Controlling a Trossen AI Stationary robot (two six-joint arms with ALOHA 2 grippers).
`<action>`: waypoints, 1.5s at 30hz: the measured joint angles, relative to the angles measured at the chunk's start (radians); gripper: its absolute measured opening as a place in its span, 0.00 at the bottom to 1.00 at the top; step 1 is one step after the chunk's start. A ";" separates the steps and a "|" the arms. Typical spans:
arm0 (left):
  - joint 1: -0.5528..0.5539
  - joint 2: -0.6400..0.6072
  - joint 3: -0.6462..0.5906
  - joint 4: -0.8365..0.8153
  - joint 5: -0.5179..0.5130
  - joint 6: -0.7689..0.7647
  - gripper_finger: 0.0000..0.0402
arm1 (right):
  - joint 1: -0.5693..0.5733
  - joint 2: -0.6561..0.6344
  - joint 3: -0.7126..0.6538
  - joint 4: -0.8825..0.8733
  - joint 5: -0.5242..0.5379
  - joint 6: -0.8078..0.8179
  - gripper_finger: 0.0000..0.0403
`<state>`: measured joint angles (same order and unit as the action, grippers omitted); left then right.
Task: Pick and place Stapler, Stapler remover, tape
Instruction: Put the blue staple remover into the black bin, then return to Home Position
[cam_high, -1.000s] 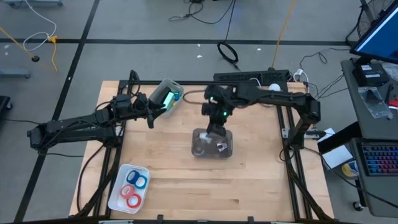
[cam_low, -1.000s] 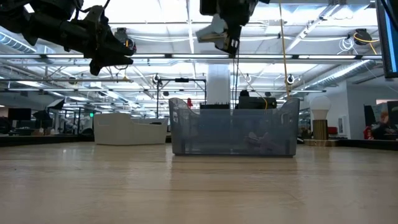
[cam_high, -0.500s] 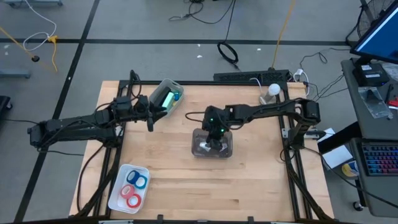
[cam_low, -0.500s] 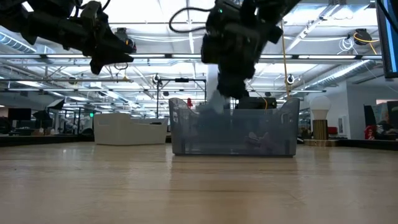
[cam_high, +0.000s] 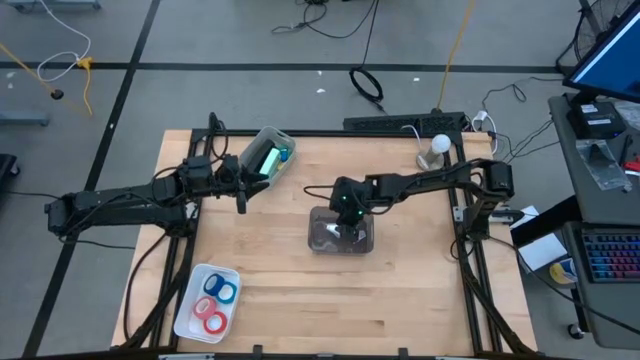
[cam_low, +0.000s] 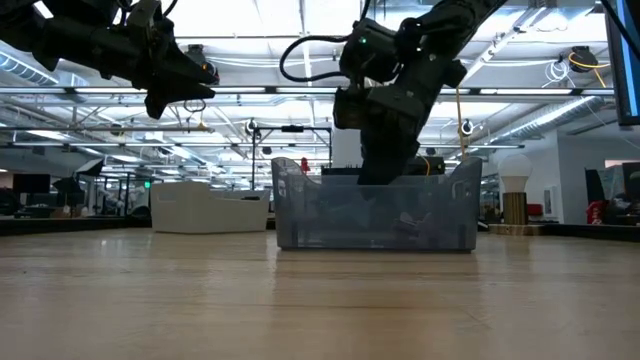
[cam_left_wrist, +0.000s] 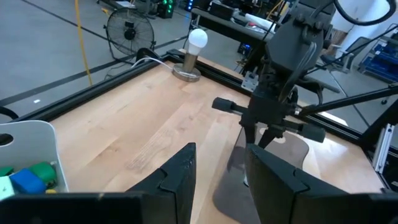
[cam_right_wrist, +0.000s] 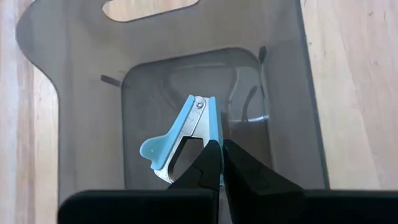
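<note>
Your right gripper (cam_right_wrist: 219, 163), fingers pinched on the light-blue staple remover (cam_right_wrist: 181, 140), hung inside the clear grey bin (cam_right_wrist: 81, 93) mid-table; a weak edge grip could have let it twist. The left gripper (cam_left_wrist: 217, 177) waited half-spread, empty.

Overhead view straight down on the pale wooden table (cam_high: 400, 290), low view level across it, wrist views close, all sharing the smoky translucent plastic bin (cam_high: 341, 231)

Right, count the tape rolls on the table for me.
4 show, all in the white tray at the table's front left: two blue rolls and two red rolls. More could be hidden.
</note>
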<state>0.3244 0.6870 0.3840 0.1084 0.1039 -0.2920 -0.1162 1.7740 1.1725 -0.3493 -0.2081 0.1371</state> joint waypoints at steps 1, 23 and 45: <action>0.000 0.000 0.000 0.000 0.000 0.000 0.34 | 0.000 0.000 0.000 0.000 -0.001 0.000 0.00; 0.000 0.000 0.000 0.001 0.000 -0.014 0.34 | 0.007 0.043 0.000 0.068 -0.005 -0.004 0.12; -0.109 -0.059 -0.001 0.114 0.216 -0.033 0.34 | 0.040 -0.583 -0.085 -0.082 0.283 0.021 0.18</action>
<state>0.2154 0.6281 0.3832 0.2222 0.3202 -0.3253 -0.0762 1.1908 1.0877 -0.4309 0.0754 0.1580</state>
